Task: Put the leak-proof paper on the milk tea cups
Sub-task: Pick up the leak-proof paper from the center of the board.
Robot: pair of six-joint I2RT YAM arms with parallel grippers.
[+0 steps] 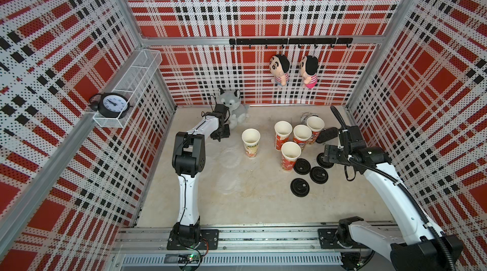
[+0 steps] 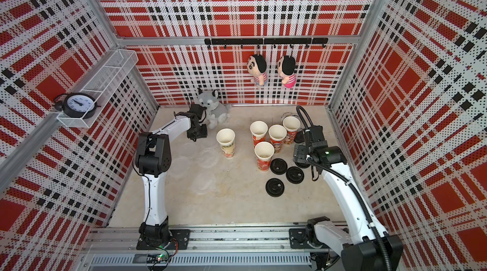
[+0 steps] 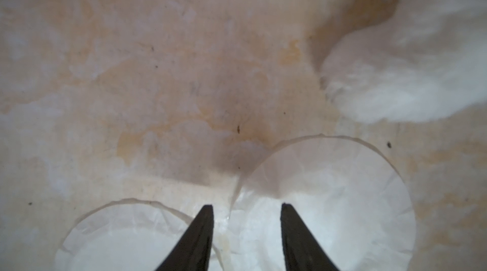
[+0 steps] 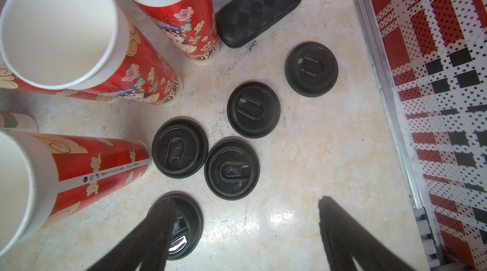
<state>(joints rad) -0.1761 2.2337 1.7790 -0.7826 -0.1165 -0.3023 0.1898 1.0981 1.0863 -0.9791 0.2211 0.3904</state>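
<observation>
We see red plaid walls [image 1: 263, 6], a clock [image 1: 112, 103] on the left shelf [image 1: 137, 72] | left gripper [image 3: 246, 205] parted, low over paper [image 3: 329, 190] lying flat on the beige marbled table [image 1: 263, 203] near the husky [image 1: 233, 107] | five cups [image 1: 251, 136] upright, uncovered, mid-table | black lids [image 1: 302, 166] flat beside them | right gripper [image 4: 246, 199] spread wide above the lids

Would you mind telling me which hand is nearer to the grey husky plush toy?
Left. The left hand is close beside the husky plush toy at the back; the right hand is far across, by the black lids.
</observation>
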